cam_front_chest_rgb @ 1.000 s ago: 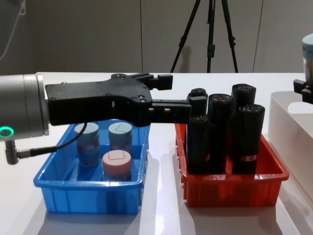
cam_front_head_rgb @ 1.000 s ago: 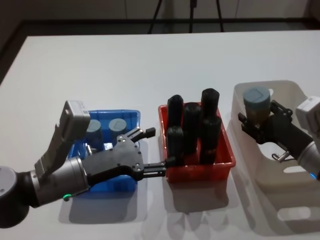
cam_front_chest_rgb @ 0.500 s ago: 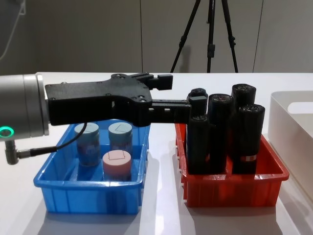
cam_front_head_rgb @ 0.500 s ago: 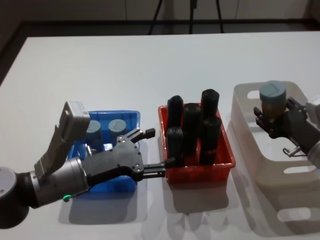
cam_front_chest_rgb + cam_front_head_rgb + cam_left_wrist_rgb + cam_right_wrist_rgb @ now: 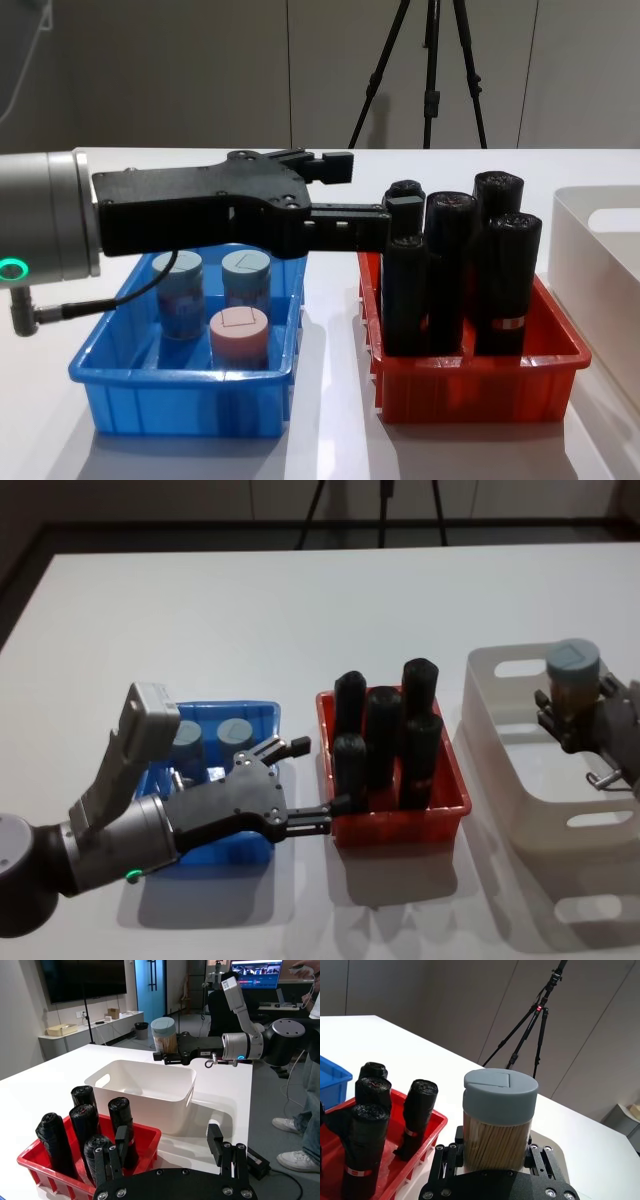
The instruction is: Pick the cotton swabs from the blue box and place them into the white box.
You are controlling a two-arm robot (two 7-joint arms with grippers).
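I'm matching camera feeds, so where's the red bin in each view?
Head view: red bin at centre.
Left wrist view: between left gripper and white box.
Right wrist view: beside the cotton swabs held by right gripper.
Chest view: right of centre.
Shared landmark: black cylinders standing in it.

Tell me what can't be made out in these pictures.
Head view: the left hand and its arm cover the blue box's near part and the pink-lidded tub.
Head view: the right hand, holding a cotton swab tub, is cut off by the right edge.
Chest view: the white box is cut by the right edge; its wall hides its inside.
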